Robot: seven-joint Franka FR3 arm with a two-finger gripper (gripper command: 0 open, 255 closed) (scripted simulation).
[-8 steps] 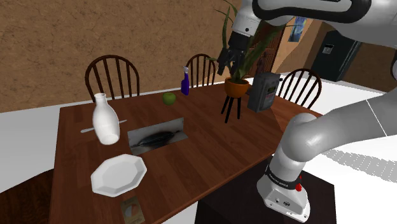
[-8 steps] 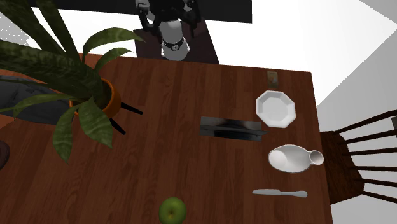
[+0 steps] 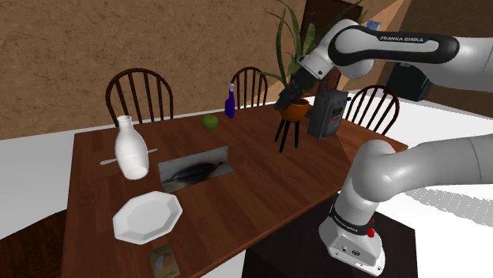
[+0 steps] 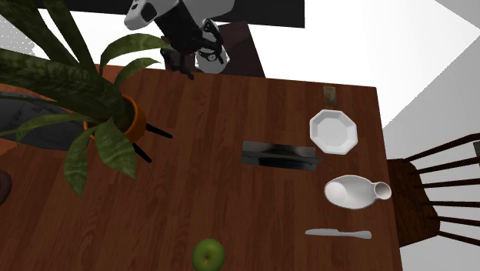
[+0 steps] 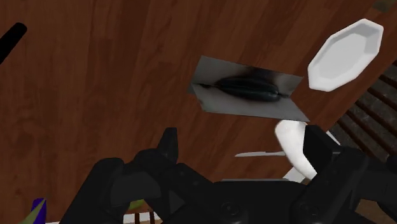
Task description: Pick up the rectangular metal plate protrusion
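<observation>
The rectangular metal plate [image 3: 195, 170] lies flat in the middle of the brown wooden table [image 3: 261, 189], grey with a dark raised ridge along its centre. It also shows in the second exterior view [image 4: 281, 155] and ahead of the fingers in the wrist view [image 5: 248, 94]. My black gripper [image 3: 288, 93] hangs high over the table edge nearest my base, clear of the potted plant and well away from the metal plate. Over the table edge nearest the stand, the gripper [image 4: 183, 61] is up in the air. Its fingers [image 5: 168, 143] stand apart with nothing between them, so the gripper [image 5: 243, 141] is open.
A white vase [image 3: 131, 148] and a knife [image 3: 111, 160] lie left of the metal plate, an octagonal white plate [image 3: 147, 216] in front. A potted plant on a stand [image 3: 293, 107], blue bottle [image 3: 230, 103], green apple [image 3: 209, 122] and dark appliance [image 3: 326, 113] line the far side. Chairs [image 3: 141, 93] ring the table.
The arm has swung down and the gripper has dropped from the height of the plant's leaves to about pot height. Nothing on the table has moved.
</observation>
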